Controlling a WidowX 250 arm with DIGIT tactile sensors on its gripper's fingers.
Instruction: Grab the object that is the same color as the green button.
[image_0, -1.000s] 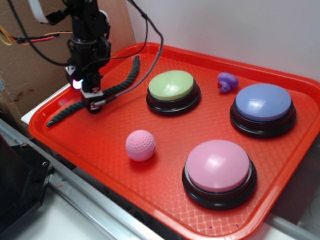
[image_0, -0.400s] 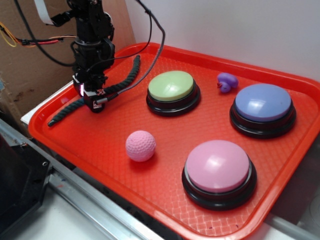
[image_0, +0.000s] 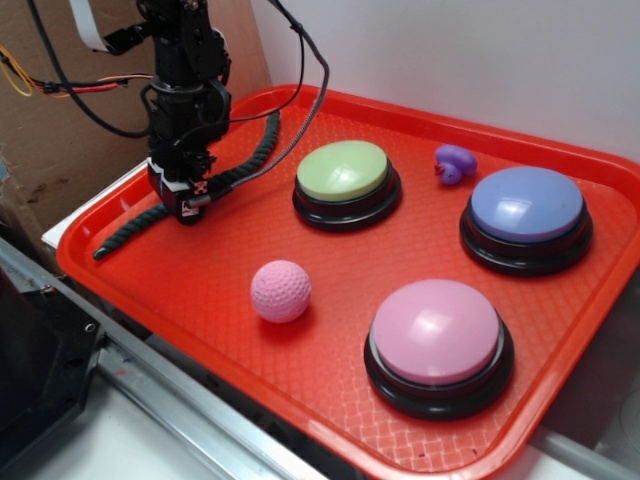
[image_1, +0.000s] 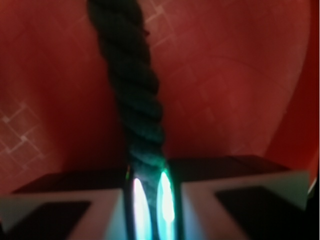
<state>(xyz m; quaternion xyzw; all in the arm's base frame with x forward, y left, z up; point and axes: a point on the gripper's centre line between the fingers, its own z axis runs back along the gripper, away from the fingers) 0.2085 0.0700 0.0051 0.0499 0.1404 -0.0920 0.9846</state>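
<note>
The dark green twisted rope (image_0: 252, 158) lies across the back left of the red tray (image_0: 330, 320), one end near the left rim, the other curling up toward the back. My gripper (image_0: 188, 207) stands over the rope's middle, shut on it. In the wrist view the rope (image_1: 131, 85) runs from the top of the frame down into my gripper (image_1: 149, 200), where both jaws press its sides. The pale green button (image_0: 344, 172) sits on its black base to the right of the rope.
A pink dimpled ball (image_0: 280, 291) rests in front of the green button. A small purple duck (image_0: 453, 163), a blue-purple dome button (image_0: 526, 206) and a pink dome button (image_0: 435, 332) fill the tray's right half. Cardboard and cables stand behind the arm at left.
My gripper has shifted slightly right and closed in on the rope. The rope's left end has moved a little toward the tray's left rim.
</note>
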